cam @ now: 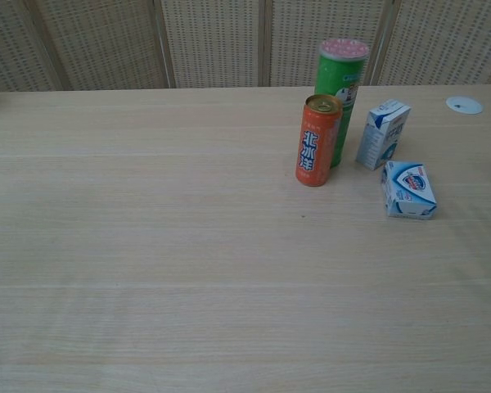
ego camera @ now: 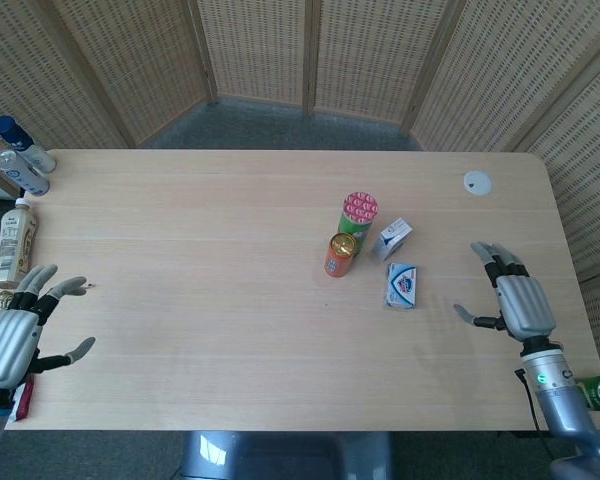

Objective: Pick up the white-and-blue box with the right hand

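A flat white-and-blue box (ego camera: 401, 285) (cam: 409, 189) lies on the table right of centre. A second white-and-blue carton (ego camera: 393, 238) (cam: 382, 133) stands upright just behind it. My right hand (ego camera: 512, 298) hovers over the table to the right of the flat box, well apart from it, with fingers spread and nothing in it. At the table's left front corner my left hand (ego camera: 20, 325) is open too and holds nothing. Neither hand shows in the chest view.
An orange can (ego camera: 340, 254) (cam: 317, 140) and a tall green tube (ego camera: 357, 222) (cam: 340, 76) stand just left of the boxes. Bottles (ego camera: 15, 160) line the table's far left edge. A white disc (ego camera: 477, 182) lies at the back right.
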Controlling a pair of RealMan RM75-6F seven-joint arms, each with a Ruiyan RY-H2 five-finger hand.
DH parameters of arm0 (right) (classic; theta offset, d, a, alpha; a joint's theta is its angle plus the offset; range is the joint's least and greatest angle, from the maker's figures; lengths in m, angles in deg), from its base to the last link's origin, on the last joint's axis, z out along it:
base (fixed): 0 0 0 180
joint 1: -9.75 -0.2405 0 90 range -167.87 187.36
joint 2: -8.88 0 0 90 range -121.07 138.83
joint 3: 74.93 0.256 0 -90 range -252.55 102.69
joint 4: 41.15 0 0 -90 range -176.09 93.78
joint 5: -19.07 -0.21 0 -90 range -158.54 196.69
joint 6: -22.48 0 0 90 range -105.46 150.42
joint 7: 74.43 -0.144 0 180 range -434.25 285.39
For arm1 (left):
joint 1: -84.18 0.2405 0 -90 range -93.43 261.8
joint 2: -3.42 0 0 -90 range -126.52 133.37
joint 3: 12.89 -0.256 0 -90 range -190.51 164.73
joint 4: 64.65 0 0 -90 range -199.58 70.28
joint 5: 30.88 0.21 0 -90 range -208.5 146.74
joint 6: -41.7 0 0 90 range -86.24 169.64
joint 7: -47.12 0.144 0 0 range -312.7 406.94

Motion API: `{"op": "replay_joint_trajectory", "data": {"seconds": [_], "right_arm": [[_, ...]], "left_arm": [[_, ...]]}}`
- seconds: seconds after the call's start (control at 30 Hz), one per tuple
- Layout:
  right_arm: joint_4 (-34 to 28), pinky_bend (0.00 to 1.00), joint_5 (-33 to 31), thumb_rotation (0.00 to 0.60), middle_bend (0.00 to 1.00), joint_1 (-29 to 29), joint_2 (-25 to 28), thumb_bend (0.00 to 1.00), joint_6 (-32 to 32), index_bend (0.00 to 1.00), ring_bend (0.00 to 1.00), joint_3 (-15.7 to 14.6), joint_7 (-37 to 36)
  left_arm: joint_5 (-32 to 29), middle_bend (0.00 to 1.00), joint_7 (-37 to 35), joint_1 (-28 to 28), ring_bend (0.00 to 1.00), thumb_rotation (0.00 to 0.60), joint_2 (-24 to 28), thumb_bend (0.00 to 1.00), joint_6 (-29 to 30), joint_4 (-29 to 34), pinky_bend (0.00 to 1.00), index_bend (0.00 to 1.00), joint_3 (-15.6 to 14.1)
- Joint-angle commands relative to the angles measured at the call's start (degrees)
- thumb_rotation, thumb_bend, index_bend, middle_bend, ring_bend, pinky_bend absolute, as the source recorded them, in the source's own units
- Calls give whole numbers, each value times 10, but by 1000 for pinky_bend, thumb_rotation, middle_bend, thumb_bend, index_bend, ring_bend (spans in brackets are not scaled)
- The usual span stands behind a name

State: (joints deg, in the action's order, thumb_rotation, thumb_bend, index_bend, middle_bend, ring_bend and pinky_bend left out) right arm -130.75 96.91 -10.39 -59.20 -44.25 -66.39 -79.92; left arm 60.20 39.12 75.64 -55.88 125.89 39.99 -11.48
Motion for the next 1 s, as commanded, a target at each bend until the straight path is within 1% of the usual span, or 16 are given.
{"op": "replay_joint_trajectory", "data": {"seconds": [0.03,0.2,0.33,0.47,0.63,0.77,0.9,1.0], "right_arm": [[-26,0,-9,437,0,-23,12,248,49,0,0,-11,26],[-44,0,-29,428,0,-54,6,247,99,0,0,-9,57],[-50,0,-45,429,1,-75,-6,247,126,0,0,-7,77],[-47,0,-56,438,11,-95,-23,247,148,0,0,-5,88],[-38,0,-68,434,19,-120,-47,248,175,0,0,-5,103],[-28,0,-79,428,40,-136,-64,248,192,0,0,-4,109],[-18,0,-87,437,66,-149,-79,247,201,0,0,-2,112],[-10,0,-93,434,120,-158,-90,249,207,0,0,-2,113]], "left_arm": [[0,330,-5,-3,81,568,-2,274,-4,-5,0,186,0],[-3,330,-18,-5,81,565,-6,271,-8,-16,0,187,1],[-4,330,-24,-6,81,567,-7,272,-9,-23,0,187,1],[-7,330,-26,-7,81,569,-6,272,-11,-26,0,187,2],[-9,330,-27,-10,80,566,-7,271,-15,-28,0,187,4],[-11,330,-27,-13,81,568,-7,272,-19,-30,0,187,5],[-13,330,-28,-14,81,569,-7,271,-20,-32,0,187,6],[-15,330,-29,-14,81,567,-7,271,-20,-33,0,187,6]]}}
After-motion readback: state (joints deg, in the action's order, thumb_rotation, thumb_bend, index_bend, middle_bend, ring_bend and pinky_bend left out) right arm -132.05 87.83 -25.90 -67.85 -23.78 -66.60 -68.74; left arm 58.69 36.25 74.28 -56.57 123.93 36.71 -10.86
